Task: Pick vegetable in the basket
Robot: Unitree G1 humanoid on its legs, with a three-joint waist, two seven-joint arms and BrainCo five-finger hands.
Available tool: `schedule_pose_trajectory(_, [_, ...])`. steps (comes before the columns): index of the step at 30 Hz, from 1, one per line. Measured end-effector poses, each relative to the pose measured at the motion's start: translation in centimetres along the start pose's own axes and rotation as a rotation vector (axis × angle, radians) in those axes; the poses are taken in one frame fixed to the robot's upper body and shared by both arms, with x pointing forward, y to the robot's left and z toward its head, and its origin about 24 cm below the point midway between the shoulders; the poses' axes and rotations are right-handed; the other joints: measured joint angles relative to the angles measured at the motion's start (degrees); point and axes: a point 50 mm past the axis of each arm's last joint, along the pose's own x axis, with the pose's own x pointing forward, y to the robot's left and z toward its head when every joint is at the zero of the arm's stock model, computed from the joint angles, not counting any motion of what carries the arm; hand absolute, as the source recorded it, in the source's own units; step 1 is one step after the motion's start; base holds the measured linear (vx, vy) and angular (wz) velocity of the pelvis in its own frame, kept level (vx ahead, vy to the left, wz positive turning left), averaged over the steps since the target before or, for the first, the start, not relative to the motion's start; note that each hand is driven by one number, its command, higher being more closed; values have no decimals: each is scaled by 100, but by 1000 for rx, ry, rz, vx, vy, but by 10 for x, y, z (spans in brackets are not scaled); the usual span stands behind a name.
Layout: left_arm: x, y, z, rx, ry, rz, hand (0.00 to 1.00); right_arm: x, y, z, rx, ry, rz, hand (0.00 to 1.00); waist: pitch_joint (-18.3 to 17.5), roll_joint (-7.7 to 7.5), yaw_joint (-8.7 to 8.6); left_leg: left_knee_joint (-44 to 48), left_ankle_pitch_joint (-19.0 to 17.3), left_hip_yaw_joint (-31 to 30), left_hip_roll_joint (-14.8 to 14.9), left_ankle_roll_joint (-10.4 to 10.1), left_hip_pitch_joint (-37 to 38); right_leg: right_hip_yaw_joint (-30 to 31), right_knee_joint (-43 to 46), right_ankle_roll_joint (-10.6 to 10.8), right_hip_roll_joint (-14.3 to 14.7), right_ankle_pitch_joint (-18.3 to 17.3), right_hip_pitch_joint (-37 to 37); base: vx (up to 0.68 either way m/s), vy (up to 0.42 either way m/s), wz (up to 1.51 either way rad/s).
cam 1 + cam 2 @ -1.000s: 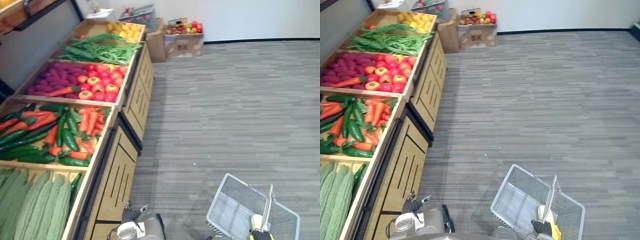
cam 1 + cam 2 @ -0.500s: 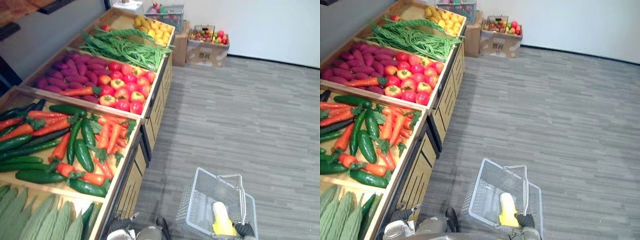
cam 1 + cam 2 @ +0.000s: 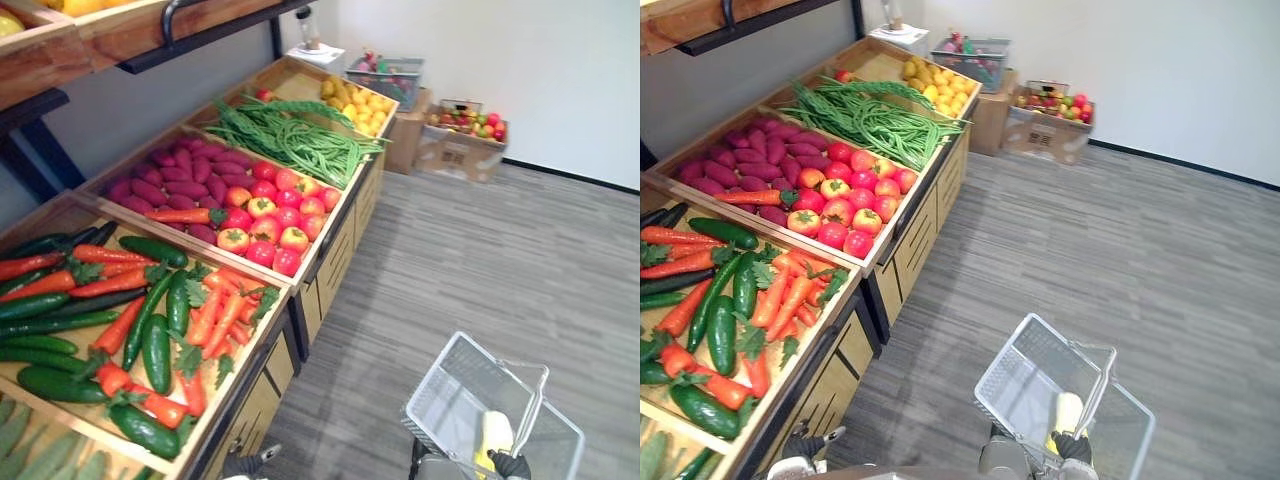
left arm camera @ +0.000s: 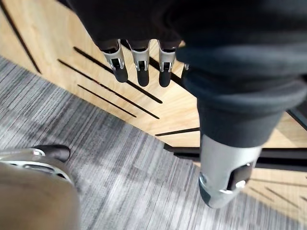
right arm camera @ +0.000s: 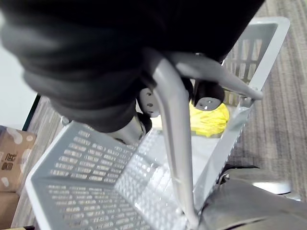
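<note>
A pale grey plastic basket hangs low at my right side over the carpet. My right hand is shut on its handle, and the hand's dark cover shows at the basket's near rim. A yellow vegetable lies inside the basket. My left hand hangs open beside the wooden front of the produce stand, holding nothing. In the nearest bin lie cucumbers and carrots.
The stand runs away on my left with red tomatoes, purple sweet potatoes, green beans and yellow fruit. A wooden shelf overhangs it. Cardboard boxes of fruit stand by the far wall. Grey carpet spreads to the right.
The camera has swung, so the stand and boxes sit differently in view. The basket stays in my right hand with the yellow vegetable inside; my left hand still hangs by the stand.
</note>
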Motion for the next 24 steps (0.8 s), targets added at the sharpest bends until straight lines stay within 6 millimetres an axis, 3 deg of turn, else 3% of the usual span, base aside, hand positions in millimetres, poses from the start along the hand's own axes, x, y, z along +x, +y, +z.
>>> schedule_pose_trajectory(1, [0, 0, 0, -7, 6, 4, 0, -1, -7, -7, -8, 16, -15, 100, -7, -19, 8, -13, -46, -254, 121, -165, 23, -83, 288, 247, 73, 220, -7, 400, -639, 148])
schedule_pose_trajectory(2, [-5, -8, -11, -41, 42, -11, 0, 1, -22, -5, 10, 26, -60, 100, -92, 278, 42, -139, 166, -434, 479, -188, -9, -519, 717, 21, 291, -207, -83, 346, -502, 113])
schedule_pose_trajectory(4, [-8, -12, -18, -81, 71, -8, 0, 2, -29, -4, -3, 26, -72, 100, -99, 405, 29, -346, 578, -573, 693, -344, -32, -901, 1071, -160, 349, -523, -91, 346, -541, 111])
schedule_pose_trajectory(5, [-9, -10, -22, -116, 87, 7, 0, 5, -30, -2, 1, 36, -73, 100, -108, 436, 29, -487, 973, -773, 871, -345, -169, -1322, 1150, -337, 412, -670, 3, 293, -515, 121])
schedule_pose_trajectory(7, [-9, -8, -23, -129, 92, 14, 0, 5, -31, -3, 16, 45, -74, 100, -107, 418, 22, -452, 1335, -925, 995, -255, -460, -1750, 1061, -457, 452, -739, 152, 180, -343, 128])
schedule_pose_trajectory(9, [-9, -6, -23, -139, 95, 15, 0, 4, -33, -6, 28, 61, -82, 100, -108, 403, -10, -480, 1746, -815, 1040, -9, -749, -2232, 944, -556, 424, -796, 346, 116, -269, 146])
schedule_pose_trajectory(10, [-9, -6, -24, -159, 101, 16, 0, 4, -34, -9, 46, 77, -91, 100, -105, 393, -1, -499, 1924, -364, 1040, 205, -855, -2577, 813, -618, 367, -833, 505, 73, -184, 116])
schedule_pose_trajectory(13, [-9, -3, -28, -128, 122, 10, 0, 5, -35, -8, 47, 76, -91, 100, -91, 364, -28, -220, 1858, 1020, 872, 176, -1003, -3101, 635, -656, 168, -860, 745, 13, -47, 107])
schedule_pose_trajectory(14, [-9, -2, -28, -108, 121, 6, 0, 4, -36, -11, 47, 84, -90, 100, -88, 354, -59, -231, 1860, 1533, 753, 179, -1007, -3340, 559, -611, 66, -839, 880, -35, 65, 97])
schedule_pose_trajectory(16, [-9, -3, -30, -91, 129, -2, 0, 3, -38, -14, 44, 92, -93, 100, -94, 360, -103, -399, 1862, 1979, 563, 185, -1007, -3607, 402, -451, -18, -849, 1014, -65, 127, 97])
schedule_pose_trajectory(20, [-11, 1, -38, -68, 162, 1, 0, 2, -32, -15, 44, 94, -78, 100, -116, 314, -124, -982, 1955, 1935, 131, 399, -1060, -3649, 102, -156, -51, -690, 1076, -26, 163, 63])
schedule_pose_trajectory(24, [-10, 0, -37, -58, 159, -3, 0, 1, -28, -15, 49, 91, -70, 100, -140, 263, -126, -1403, 2109, 1666, -230, 556, -1095, -3496, -39, -81, -172, -555, 1083, 75, 176, 55])
